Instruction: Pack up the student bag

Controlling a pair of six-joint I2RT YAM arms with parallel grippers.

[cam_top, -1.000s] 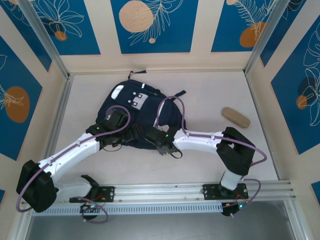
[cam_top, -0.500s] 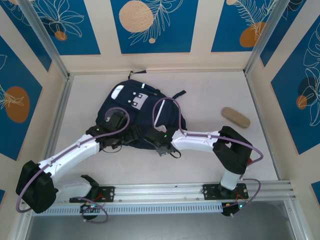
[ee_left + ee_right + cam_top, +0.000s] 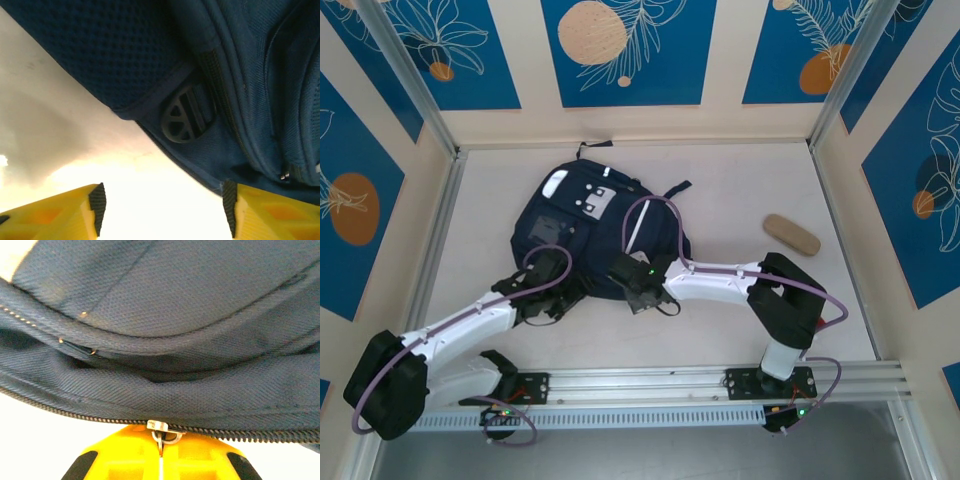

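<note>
Coming down, the left hand (image 3: 163, 206) gapes empty just short of the student bag (image 3: 588, 238) on the worktop (image 3: 740, 180). The right hand (image 3: 161, 454) pinches the zipper pull (image 3: 161, 432) on its near edge, the zipper (image 3: 260, 436) running left-right.

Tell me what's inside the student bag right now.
Contents hidden under the navy fabric of the student bag. At its near edge, the right gripper is shut on the zipper pull.

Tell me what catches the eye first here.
The big navy bag lies in the middle of the table. At its near edge the right gripper is shut on a zipper pull, while the left gripper stands open just short of a black buckle. A tan oblong object lies alone to the right.
</note>
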